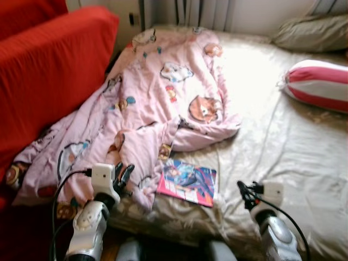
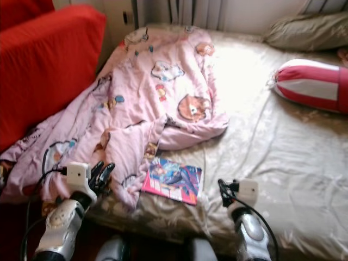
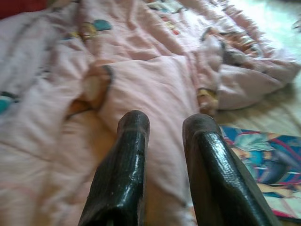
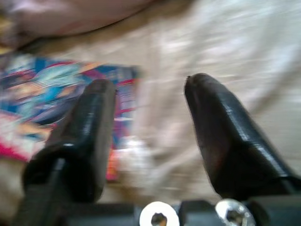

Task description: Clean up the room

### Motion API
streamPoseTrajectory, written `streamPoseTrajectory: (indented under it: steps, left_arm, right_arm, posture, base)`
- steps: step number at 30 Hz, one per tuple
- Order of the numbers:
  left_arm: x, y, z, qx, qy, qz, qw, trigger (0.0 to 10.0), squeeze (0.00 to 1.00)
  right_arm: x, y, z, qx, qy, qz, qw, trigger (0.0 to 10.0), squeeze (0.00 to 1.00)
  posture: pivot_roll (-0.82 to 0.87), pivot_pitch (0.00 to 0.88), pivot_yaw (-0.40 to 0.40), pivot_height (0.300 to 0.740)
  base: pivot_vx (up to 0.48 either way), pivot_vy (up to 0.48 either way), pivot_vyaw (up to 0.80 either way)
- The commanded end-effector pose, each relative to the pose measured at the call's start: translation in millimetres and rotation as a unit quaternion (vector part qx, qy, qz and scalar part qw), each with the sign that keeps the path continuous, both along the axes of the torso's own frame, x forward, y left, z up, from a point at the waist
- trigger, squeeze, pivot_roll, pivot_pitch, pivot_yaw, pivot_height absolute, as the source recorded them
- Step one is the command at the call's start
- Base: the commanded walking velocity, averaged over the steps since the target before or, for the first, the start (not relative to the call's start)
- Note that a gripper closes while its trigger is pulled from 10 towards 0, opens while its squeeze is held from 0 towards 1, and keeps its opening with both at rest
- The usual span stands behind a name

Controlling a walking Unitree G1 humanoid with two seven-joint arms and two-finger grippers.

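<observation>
Red sofa [image 1: 49, 70] far left, pink cartoon blanket [image 1: 157, 103] rumpled across bed's left half, left gripper [image 1: 123, 176] over blanket's near edge, jaws narrowly apart and empty, colourful book [image 1: 187, 182] on beige sheet [image 1: 272, 157] between grippers, right gripper [image 1: 243, 193] just right of book, jaws wide and empty, striped pillow [image 1: 318, 84] far right.

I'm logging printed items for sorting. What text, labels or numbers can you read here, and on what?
None can be read.
Book on the bed sheet: cover lettering too blurred to read.
Pink blanket: cartoon pictures, no readable words.
</observation>
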State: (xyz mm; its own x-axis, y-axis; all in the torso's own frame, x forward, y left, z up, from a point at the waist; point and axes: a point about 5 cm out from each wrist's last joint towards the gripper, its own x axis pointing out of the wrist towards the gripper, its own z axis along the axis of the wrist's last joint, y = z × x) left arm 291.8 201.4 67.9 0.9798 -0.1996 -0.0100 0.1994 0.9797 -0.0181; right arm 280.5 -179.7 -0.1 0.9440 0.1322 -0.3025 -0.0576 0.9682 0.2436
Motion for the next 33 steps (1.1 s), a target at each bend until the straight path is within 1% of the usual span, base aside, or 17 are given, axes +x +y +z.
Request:
streamPoseTrajectory:
  steps: [1,2,3,6,8,9,12,13,15,16,17,18,19,20,27,33]
  left_arm:
    - [-2.6,2.2,2.3,-0.004,-0.001,0.000,1.000,10.0,0.00]
    - [-1.6,4.3,7.4,-0.002,-0.006,-0.002,1.000,10.0,0.00]
    - [-1.3,5.0,9.4,-0.002,-0.009,-0.003,1.000,10.0,0.00]
    - [-0.9,6.2,12.6,0.010,-0.011,-0.007,1.000,10.0,0.00]
    - [0.1,7.8,17.9,0.009,-0.016,-0.005,1.000,10.0,0.00]
    - [0.9,10.3,21.2,0.005,-0.020,0.005,1.000,10.0,0.00]
    - [-0.8,11.3,23.7,0.005,-0.020,0.008,1.000,10.0,0.00]
    - [-2.1,11.4,23.0,0.004,-0.018,0.009,1.000,10.0,0.00]
    - [-3.1,10.9,22.3,0.005,-0.017,0.009,1.000,10.0,0.00]
    - [-3.5,10.1,22.4,0.003,-0.017,0.008,1.000,10.0,0.00]
    - [-3.7,9.5,22.7,0.001,-0.017,0.008,1.000,10.0,0.00]
    - [-4.2,8.7,22.5,0.001,-0.017,0.007,1.000,10.0,0.00]
    - [-4.8,8.1,22.3,0.002,-0.015,0.006,1.000,10.0,0.00]
    - [-5.4,8.2,22.1,0.002,-0.014,0.006,1.000,10.0,0.00]
    - [-8.2,9.4,19.3,0.001,-0.005,0.010,1.000,10.0,0.00]
    - [-4.8,8.9,20.8,0.002,-0.004,0.013,1.000,10.0,0.00]
  right_arm:
    - [-3.4,-4.0,-5.5,0.009,0.023,-0.005,1.000,10.0,1.00]
    - [3.1,-1.4,-3.2,0.025,0.033,-0.010,0.999,10.0,1.00]
    - [6.0,-0.1,-1.9,0.035,0.036,-0.015,0.999,10.0,1.00]
    - [9.1,1.3,-1.7,0.021,0.048,-0.021,0.998,10.0,1.00]
    - [14.0,3.6,1.4,0.032,0.049,-0.028,0.998,10.0,1.00]
    - [19.1,5.7,4.5,0.034,0.053,-0.035,0.997,10.0,1.00]
    - [23.6,5.8,8.0,0.030,0.053,-0.045,0.997,10.0,1.00]
    - [26.2,5.2,10.4,0.044,0.050,-0.058,0.996,10.0,1.00]
    - [27.7,4.5,12.1,0.051,0.048,-0.066,0.995,10.0,1.00]
    - [28.0,4.3,12.3,0.053,0.047,-0.067,0.995,10.0,0.87]
    - [28.3,4.1,12.6,0.055,0.047,-0.068,0.995,10.0,0.87]
    - [28.3,4.0,12.7,0.054,0.047,-0.068,0.995,10.0,0.03]
    - [28.4,3.9,12.6,0.051,0.048,-0.069,0.995,10.0,0.03]
    - [28.0,4.1,12.0,0.052,0.049,-0.070,0.995,10.0,0.00]
    - [22.9,-1.1,6.6,0.045,0.064,-0.080,0.994,10.0,0.00]
    - [20.4,-7.9,4.1,0.035,0.077,-0.083,0.993,10.0,0.00]
  posture:
    - [0.07,0.268,-0.008,0.643]
    - [0.07,0.289,-0.005,0.643]
    - [0.08,0.305,-0.010,0.643]
    - [0.12,0.315,0.003,0.643]
    - [0.13,0.344,0.007,0.643]
    - [0.14,0.354,0.007,0.643]
    - [0.13,0.376,0.011,0.643]
    - [0.13,0.385,0.010,0.643]
    - [0.13,0.392,0.013,0.643]
    - [0.13,0.393,0.014,0.643]
    - [0.13,0.395,0.015,0.643]
    - [0.14,0.402,0.014,0.643]
    - [0.14,0.402,0.014,0.643]
    - [0.13,0.407,0.016,0.643]
    - [0.12,0.411,0.007,0.643]
    - [0.10,0.406,0.004,0.643]
  base:
    - [0.000,0.000,0.00]
    - [0.000,0.000,0.00]
    - [0.000,0.000,0.00]
    - [0.000,0.000,0.00]
    - [0.000,0.000,0.00]
    - [0.000,0.000,0.00]
    - [0.000,0.000,0.00]
    - [0.000,0.000,0.00]
    - [0.000,0.000,0.00]
    - [0.000,0.000,0.00]
    - [0.000,0.000,0.00]
    - [0.000,0.000,0.00]
    - [0.000,0.000,0.00]
    - [0.000,0.000,0.00]
    - [0.000,0.000,0.00]
    - [0.000,0.000,0.00]
